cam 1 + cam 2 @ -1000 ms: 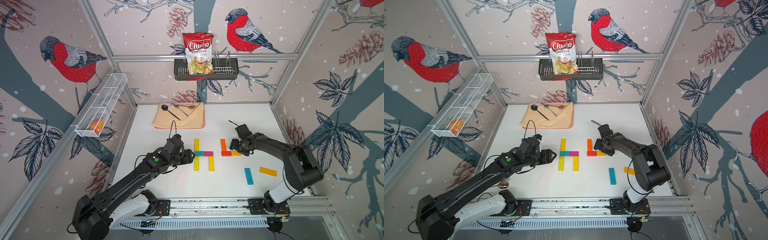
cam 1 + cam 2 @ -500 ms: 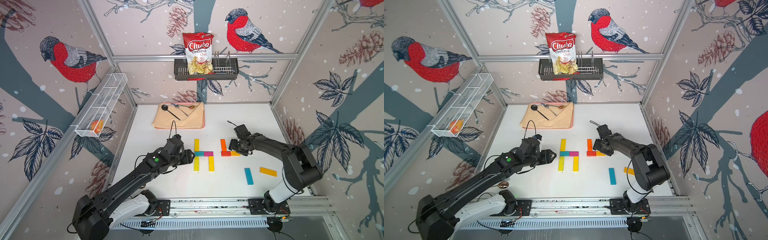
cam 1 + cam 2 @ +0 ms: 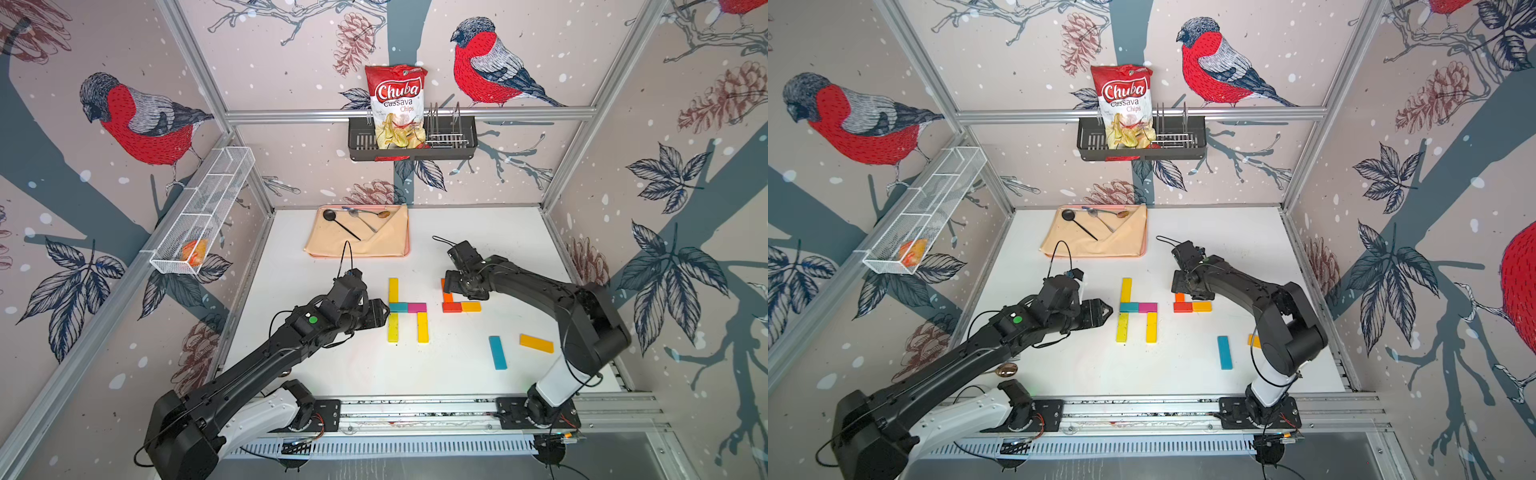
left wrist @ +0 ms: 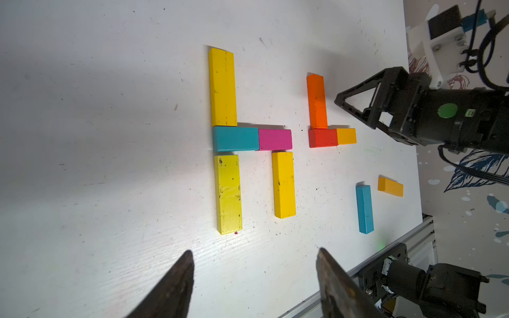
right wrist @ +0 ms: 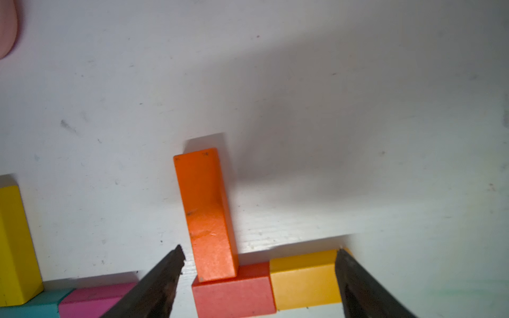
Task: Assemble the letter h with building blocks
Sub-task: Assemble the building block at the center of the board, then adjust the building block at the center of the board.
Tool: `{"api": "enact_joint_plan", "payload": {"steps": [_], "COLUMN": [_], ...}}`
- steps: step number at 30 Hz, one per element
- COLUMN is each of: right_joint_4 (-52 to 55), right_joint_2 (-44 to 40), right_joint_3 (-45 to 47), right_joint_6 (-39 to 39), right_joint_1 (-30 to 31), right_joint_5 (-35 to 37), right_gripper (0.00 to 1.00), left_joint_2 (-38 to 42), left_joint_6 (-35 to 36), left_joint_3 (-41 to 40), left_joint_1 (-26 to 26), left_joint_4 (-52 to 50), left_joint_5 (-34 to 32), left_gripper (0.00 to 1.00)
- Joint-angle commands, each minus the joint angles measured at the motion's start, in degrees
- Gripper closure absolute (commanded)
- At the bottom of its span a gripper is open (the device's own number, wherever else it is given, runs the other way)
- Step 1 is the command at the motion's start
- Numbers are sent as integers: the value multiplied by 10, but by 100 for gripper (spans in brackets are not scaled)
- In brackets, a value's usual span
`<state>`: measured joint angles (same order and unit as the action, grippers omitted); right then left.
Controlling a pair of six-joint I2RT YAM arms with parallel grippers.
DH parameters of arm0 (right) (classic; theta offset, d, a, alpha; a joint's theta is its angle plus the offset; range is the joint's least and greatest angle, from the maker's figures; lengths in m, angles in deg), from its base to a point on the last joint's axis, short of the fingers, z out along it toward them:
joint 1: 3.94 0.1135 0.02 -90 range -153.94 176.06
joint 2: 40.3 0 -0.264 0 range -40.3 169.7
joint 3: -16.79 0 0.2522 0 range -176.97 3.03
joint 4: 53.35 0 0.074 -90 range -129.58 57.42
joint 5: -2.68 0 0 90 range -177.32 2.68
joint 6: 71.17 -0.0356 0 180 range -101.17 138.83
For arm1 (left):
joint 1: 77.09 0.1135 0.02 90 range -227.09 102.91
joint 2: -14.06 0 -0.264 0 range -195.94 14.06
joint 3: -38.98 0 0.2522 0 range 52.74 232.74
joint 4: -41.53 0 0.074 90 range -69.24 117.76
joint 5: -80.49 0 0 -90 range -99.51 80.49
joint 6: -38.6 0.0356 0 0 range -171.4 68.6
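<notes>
1. Five flat painted building blocks were laid on the white tabletop as a letter h. A long yellow upper block was set above a short teal block, which touched a short magenta block. Two long yellow lower blocks were placed beneath them.
2. Just beside this h, a long orange block was butted against a short red block, which touched a short amber block.
3. A long teal-blue block and a longer amber block were left loose near the right arm's base.
4. The left gripper was held beside the h, its jaws partly parted and empty.
5. The right gripper was spread wide above the long orange block. Nothing was gripped.
</notes>
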<state>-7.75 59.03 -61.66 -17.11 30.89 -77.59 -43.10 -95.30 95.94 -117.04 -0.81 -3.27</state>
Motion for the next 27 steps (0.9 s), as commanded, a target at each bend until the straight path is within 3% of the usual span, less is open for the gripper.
{"api": "enact_joint_plan", "payload": {"steps": [1, 15, 27], "right_joint_4": [27, 36, 35], "right_joint_2": [44, 127, 137], "right_joint_3": [-31, -93, -95], "right_joint_6": [23, 27, 10], "right_joint_1": [12, 30, 40], "right_joint_5": [15, 15, 19], "right_gripper": [15, 53, 61], "left_joint_2": [3, 11, 9], "left_joint_6": [3, 7, 9], "left_joint_3": [-1, 0, 4], "left_joint_1": [1, 3, 5], "left_joint_4": [12, 3, 2], "left_joint_5": [-1, -6, -7], "left_gripper": [31, 31, 31]}}
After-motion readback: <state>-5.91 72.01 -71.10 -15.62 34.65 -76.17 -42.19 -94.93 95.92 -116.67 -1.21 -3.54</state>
